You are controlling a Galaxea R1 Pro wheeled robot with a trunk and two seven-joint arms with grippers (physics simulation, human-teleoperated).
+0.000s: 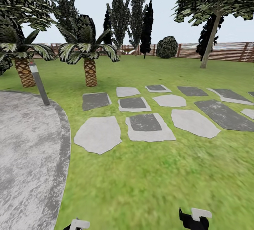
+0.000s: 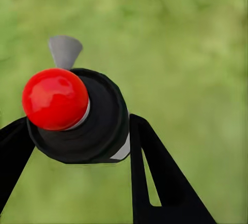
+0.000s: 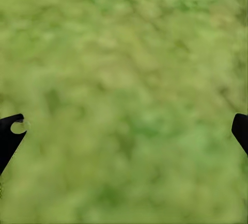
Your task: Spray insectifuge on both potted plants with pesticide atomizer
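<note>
Head cam looks out over the garden lawn [image 1: 148,180]: green grass, w/ the curved edge of a mottled grey stone patio [image 1: 28,152] at the left and a cluster of flat stepping stones [image 1: 148,127], some pale, some dark grey, in the middle. Two short palm trees [image 1: 88,57] stand behind the patio, a slim grey post [image 1: 38,81] tilted just beside the patio edge. Tall dark cypresses [image 1: 121,11], a round bush [image 1: 167,47] and a leafy tree [image 1: 213,18] stand further back, brown slat fence [image 1: 229,51] along the far side.

At the bottom edge of the head cam, only bits of both arms show: white-and-black part of the left gripper [image 1: 78,224] and of the right gripper [image 1: 194,219], both over grass; that view doesn't show the fingers.

Left wrist cam adds what the head cam can't: the left gripper [image 2: 77,146] is clamped on the pesticide atomizer [image 2: 82,121], seen end-on – dark round body w/ a shiny red ball part facing the cam, grey trigger tip past it. Black fingers [image 2: 155,177] sit either side of the bottle, touching it. Blurred grass behind.

Right wrist cam: right gripper [image 3: 126,131] spread wide, nothing between; black fingertips [image 3: 10,136] at opposite edges, grass below.
</note>
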